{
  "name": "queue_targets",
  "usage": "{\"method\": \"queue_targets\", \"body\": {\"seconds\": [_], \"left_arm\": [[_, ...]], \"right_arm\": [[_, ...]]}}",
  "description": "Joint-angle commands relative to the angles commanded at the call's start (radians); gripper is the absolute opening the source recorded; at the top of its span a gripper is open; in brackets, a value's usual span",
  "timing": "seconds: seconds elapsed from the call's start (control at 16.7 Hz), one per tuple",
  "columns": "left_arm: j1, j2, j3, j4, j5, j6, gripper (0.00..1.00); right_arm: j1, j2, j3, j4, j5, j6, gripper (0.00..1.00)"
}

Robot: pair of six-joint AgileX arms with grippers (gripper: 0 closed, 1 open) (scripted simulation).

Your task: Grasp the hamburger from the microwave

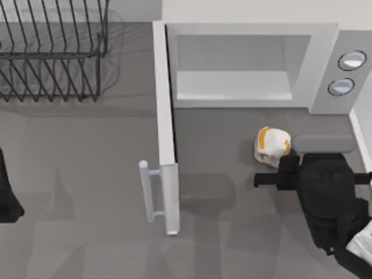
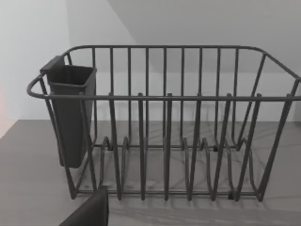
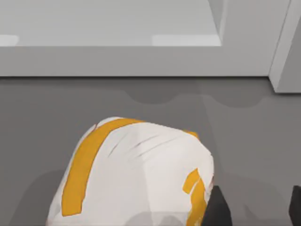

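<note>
The hamburger [image 1: 272,145], a lumpy white lump with orange-yellow stripes, is outside the microwave [image 1: 250,64], on the grey table just in front of its open cavity. The white door [image 1: 165,133] stands swung out toward the front, and the pale cavity holds nothing. My right gripper [image 1: 285,161] is right beside the hamburger, on its front-right side. In the right wrist view the hamburger [image 3: 136,174] looms close beside one dark fingertip [image 3: 215,209]. The gripper [image 3: 256,212] is open, with bare table between its fingertips. My left arm [image 1: 7,195] is parked at the table's left edge.
A black wire rack [image 1: 52,52] stands at the back left; in the left wrist view the rack [image 2: 164,132] carries a dark cup on one end. The door's bar handle [image 1: 146,192] juts left. Two round dials [image 1: 347,72] are on the microwave's grey panel.
</note>
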Motion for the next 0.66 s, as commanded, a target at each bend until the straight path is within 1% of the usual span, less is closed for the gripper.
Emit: {"method": "queue_targets", "body": {"seconds": [0.3,0.36,0.66], "left_arm": [[0.000,0.000,0.000,0.000,0.000,0.000,1.00],[0.000,0.000,0.000,0.000,0.000,0.000,1.00],[0.000,0.000,0.000,0.000,0.000,0.000,1.00]], "right_arm": [[0.000,0.000,0.000,0.000,0.000,0.000,0.98],[0.000,0.000,0.000,0.000,0.000,0.000,1.00],[0.000,0.000,0.000,0.000,0.000,0.000,1.00]]}}
